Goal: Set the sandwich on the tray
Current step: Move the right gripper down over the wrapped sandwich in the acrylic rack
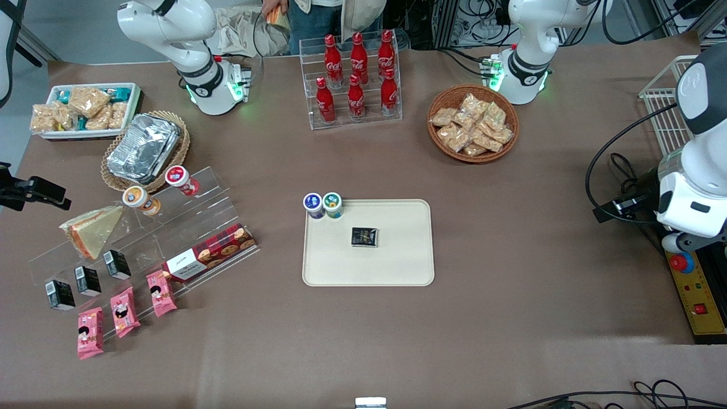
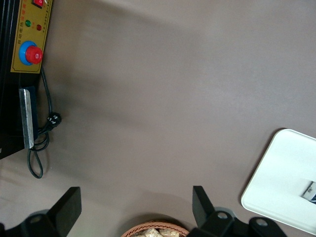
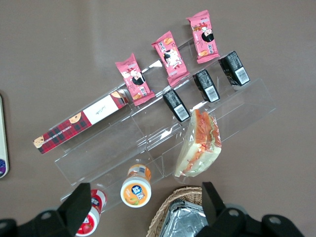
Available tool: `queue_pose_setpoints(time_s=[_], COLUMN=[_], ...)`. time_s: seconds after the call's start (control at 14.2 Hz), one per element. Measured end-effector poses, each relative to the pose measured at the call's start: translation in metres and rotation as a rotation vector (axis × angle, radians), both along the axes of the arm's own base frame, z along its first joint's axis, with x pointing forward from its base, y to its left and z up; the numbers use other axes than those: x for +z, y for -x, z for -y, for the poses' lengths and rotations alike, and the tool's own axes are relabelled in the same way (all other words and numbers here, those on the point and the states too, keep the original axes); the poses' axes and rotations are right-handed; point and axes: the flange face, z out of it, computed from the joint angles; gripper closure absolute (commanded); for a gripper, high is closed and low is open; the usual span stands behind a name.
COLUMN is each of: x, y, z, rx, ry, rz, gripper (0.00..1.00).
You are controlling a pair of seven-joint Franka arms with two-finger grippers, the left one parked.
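Note:
The sandwich (image 1: 93, 227), a clear-wrapped wedge with red-orange filling, lies on a step of the clear acrylic stand (image 1: 221, 196) toward the working arm's end of the table. It also shows in the right wrist view (image 3: 200, 145). The cream tray (image 1: 397, 261) lies at the table's middle, far from the sandwich; its rim also shows in the right wrist view (image 3: 1, 133) and the left wrist view (image 2: 276, 187). My gripper (image 3: 145, 197) hangs high above the stand, open and empty, over the cups and the foil basket's edge, beside the sandwich and not touching it.
On the tray are two small cups (image 1: 322, 205) and a dark packet (image 1: 364, 237). The stand also carries an orange cup (image 3: 136, 187), a red cup (image 3: 91, 215), black cartons (image 3: 176, 104), pink packets (image 3: 134, 79) and a plaid biscuit box (image 3: 79, 123). A wicker basket with foil (image 1: 145, 150) stands beside it.

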Motion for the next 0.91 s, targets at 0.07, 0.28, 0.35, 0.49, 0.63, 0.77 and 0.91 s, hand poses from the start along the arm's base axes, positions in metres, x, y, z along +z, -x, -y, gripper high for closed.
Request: queue_pose_setpoints(time_s=[0.07,0.28,0.35,0.49,0.63,0.77,0.91], x=[0.000,0.000,0.000,0.001,0.003,0.005,0.003], y=[0.000,0.000,0.000,-0.001,-0.003,-0.003,0.000], z=[0.000,0.000,0.000,0.000,0.003,0.012,0.029], rx=[0.000,0.000,0.000,-0.004,-0.048,-0.118,-0.161], ry=[0.000,0.000,0.000,0.001,0.006,0.007,0.008], rz=[0.000,0.000,0.001,0.008,0.035,0.049,0.050], gripper=[0.01,0.01,0.01,0.01,0.01,0.01,0.01])
